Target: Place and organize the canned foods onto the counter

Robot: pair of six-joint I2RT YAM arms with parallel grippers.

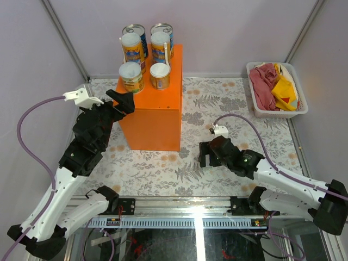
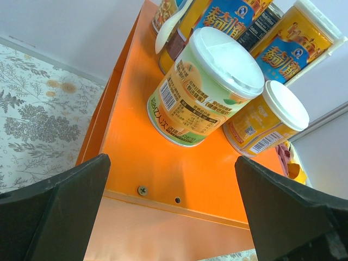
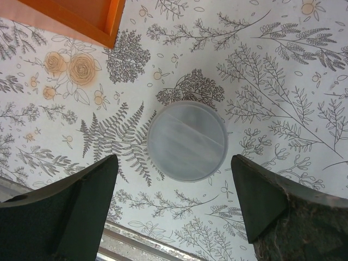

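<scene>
Six cans stand on the orange counter (image 1: 155,117): two blue-labelled (image 1: 134,31) at the back, two tall yellow-orange (image 1: 133,49) in the middle, and two shorter with pale lids (image 1: 131,76) in front. My left gripper (image 1: 120,106) is open and empty at the counter's near left edge. In the left wrist view (image 2: 173,190) its jaws stand wide apart over the counter top (image 2: 179,174), short of the short green-labelled can (image 2: 209,87) and the short yellow can (image 2: 266,122). My right gripper (image 1: 209,156) is open and empty above the table, right of the counter.
A can with a round pale lid (image 3: 187,141) stands on the floral tablecloth below my right gripper (image 3: 174,179). A white basket (image 1: 280,113) with red and yellow cloths stands at the far right. A white spoon (image 2: 171,27) leans among the cans. Walls enclose the table.
</scene>
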